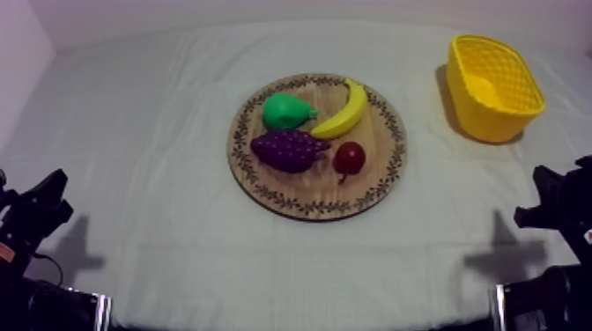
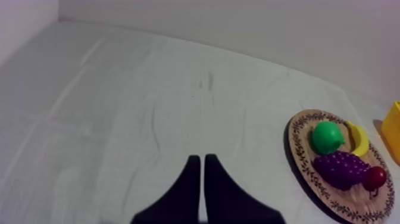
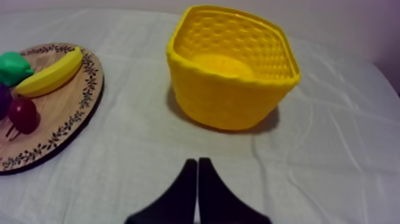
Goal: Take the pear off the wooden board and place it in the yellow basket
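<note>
A green pear (image 1: 286,111) lies on the round wooden board (image 1: 370,189) at its upper left, next to the banana (image 1: 345,112), the purple grapes (image 1: 289,150) and a small red fruit (image 1: 349,158). The yellow basket (image 1: 493,86) stands empty at the back right. My left gripper (image 1: 48,204) rests low at the left edge, my right gripper (image 1: 542,198) low at the right edge, both far from the board. In the left wrist view the gripper (image 2: 199,159) is shut, with the pear (image 2: 327,137) off on the board. The right gripper (image 3: 197,162) is shut on nothing, just before the basket (image 3: 232,71).
The grey-white cloth is wrinkled around the board (image 2: 300,158). In the right wrist view the board (image 3: 71,113) lies beside the basket with the banana (image 3: 50,72) and red fruit (image 3: 24,113) on it. A pale wall runs behind the table.
</note>
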